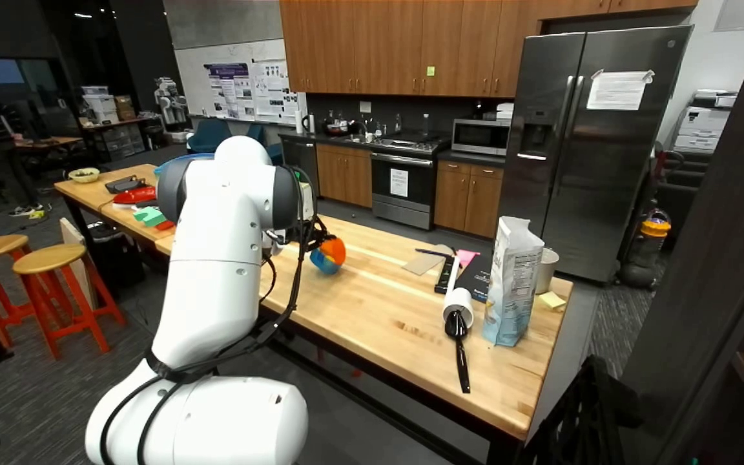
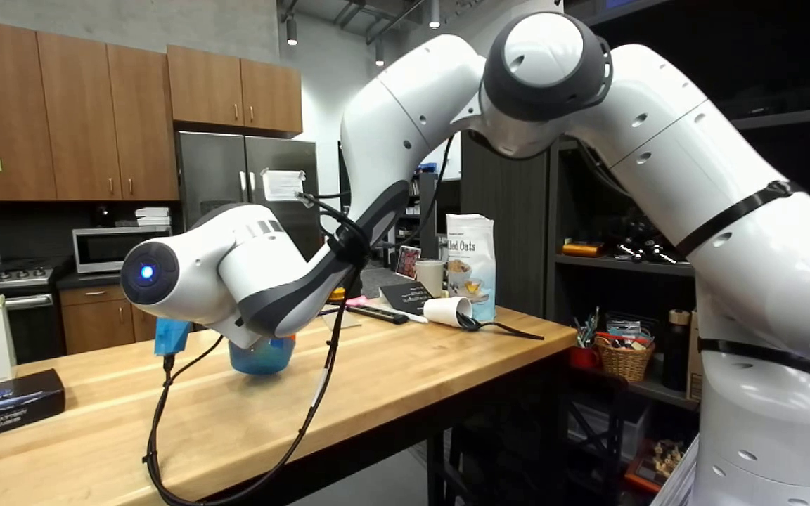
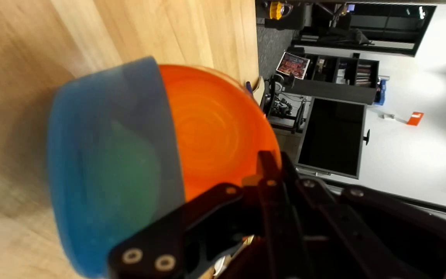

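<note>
My gripper (image 3: 278, 164) is shut on the rim of an orange bowl (image 3: 211, 131), one finger inside the bowl and one outside. The orange bowl is tilted, its hollow facing the wrist camera. Right beside it is a translucent blue bowl (image 3: 91, 166), overlapping the orange one's left part in the wrist view. A green patch shows through the blue wall; what it is I cannot tell. In an exterior view the orange bowl (image 1: 333, 248) appears above the blue bowl (image 1: 324, 262) at the tabletop. From another side, the arm hides the gripper and most of the orange, leaving the blue bowl (image 2: 262, 357) visible.
An oats bag (image 1: 515, 284) stands near the wooden table's (image 1: 372, 303) end, with a mug (image 1: 546, 270) behind it. A white cup (image 1: 458, 307) lies on its side with a black utensil (image 1: 461, 355). A black box (image 2: 8, 405) sits on the table, and a cable (image 2: 328, 351) loops off the arm.
</note>
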Tool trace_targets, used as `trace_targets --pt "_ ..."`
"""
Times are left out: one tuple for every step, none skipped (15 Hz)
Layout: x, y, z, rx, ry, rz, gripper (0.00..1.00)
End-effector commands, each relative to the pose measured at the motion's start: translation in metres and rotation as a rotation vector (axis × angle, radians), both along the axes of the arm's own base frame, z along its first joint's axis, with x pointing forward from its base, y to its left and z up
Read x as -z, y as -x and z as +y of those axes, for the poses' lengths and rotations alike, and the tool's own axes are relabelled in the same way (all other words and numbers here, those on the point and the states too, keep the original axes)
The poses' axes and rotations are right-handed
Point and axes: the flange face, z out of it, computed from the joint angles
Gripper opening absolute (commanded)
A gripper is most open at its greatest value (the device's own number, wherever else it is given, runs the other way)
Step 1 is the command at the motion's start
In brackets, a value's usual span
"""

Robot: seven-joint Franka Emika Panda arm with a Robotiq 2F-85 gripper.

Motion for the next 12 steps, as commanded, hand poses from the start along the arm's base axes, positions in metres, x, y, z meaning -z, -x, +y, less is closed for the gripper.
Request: trace_targets --pt "0.012 0.001 -0.01 0.0 -0.073 0.071 0.01" --pt "0.011 0.001 -0.012 0.006 -0.084 0.079 0.01" --pt "0.01 0.001 -0.016 0.022 -0.09 0.086 0.01" --pt "0.012 0.003 -0.02 0.044 -0.098 0.102 0.01" --pt "0.015 0.007 -0.025 0.074 -0.11 0.127 0.01" --pt "0.019 0.012 -0.029 0.101 -0.123 0.155 0.01" --pt "0.017 0.011 -0.031 0.117 -0.149 0.169 0.01" --pt "0.013 0.011 -0.034 0.128 -0.172 0.183 0.01" --pt "0.01 0.007 -0.037 0.133 -0.207 0.191 0.01" --pt "0.004 0.0 -0.039 0.135 -0.248 0.195 0.01" --pt "-0.002 -0.007 -0.042 0.143 -0.288 0.196 0.01" --pt "-0.008 -0.013 -0.047 0.157 -0.327 0.2 0.01"
